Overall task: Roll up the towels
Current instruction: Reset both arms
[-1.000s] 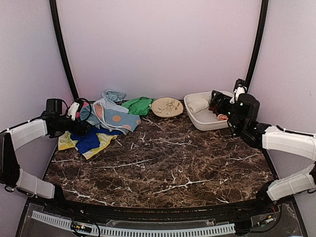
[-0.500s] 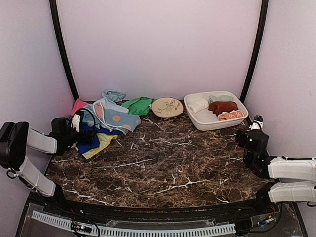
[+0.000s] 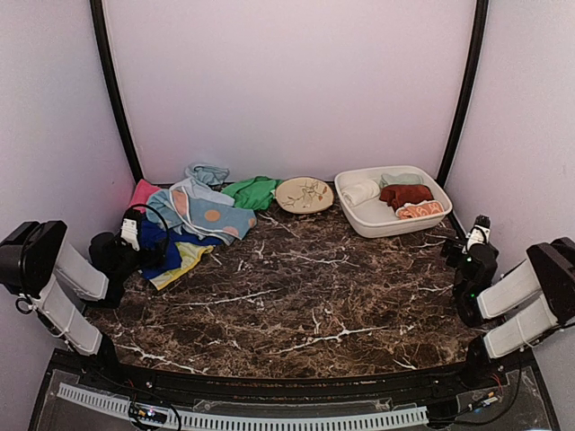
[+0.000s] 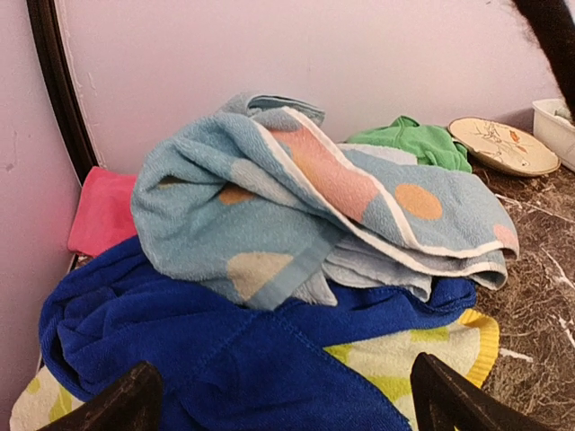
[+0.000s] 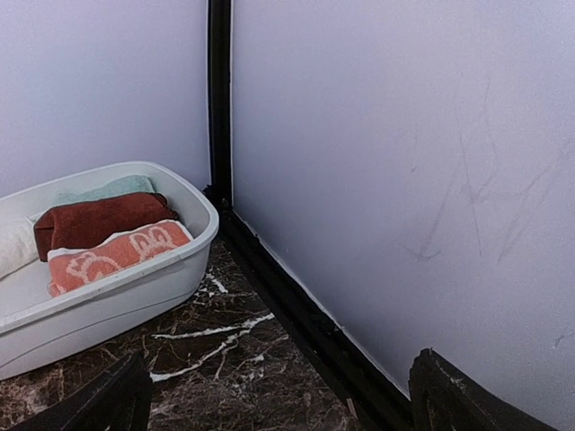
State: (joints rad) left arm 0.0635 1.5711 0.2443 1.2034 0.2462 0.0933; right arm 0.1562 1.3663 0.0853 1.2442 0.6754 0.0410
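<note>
A loose heap of towels lies at the back left: a light blue one with orange dots point(image 3: 205, 213) point(image 4: 314, 197) on top, then blue point(image 3: 162, 253) point(image 4: 180, 341), yellow point(image 3: 186, 260), green point(image 3: 252, 190) and pink point(image 3: 142, 191). My left gripper point(image 3: 144, 244) point(image 4: 286, 404) is open, low at the near side of the heap, with nothing between its fingers. Rolled white point(image 3: 361, 192), dark red point(image 3: 406, 194) point(image 5: 94, 220) and orange patterned point(image 3: 420, 210) point(image 5: 112, 256) towels lie in the white tub point(image 3: 382, 224) point(image 5: 108, 305). My right gripper point(image 3: 476, 235) point(image 5: 280, 400) is open and empty by the right wall.
A round cream patterned plate point(image 3: 304, 194) point(image 4: 503, 146) sits at the back between the heap and the tub. A black frame strip point(image 5: 296, 296) runs along the foot of the right wall. Dark marble table point(image 3: 305, 287) spans the middle.
The right arm has drawn back from the tub to the right edge, leaving the rolled towels in it. The left arm has pulled back and lowered toward the near left of the heap.
</note>
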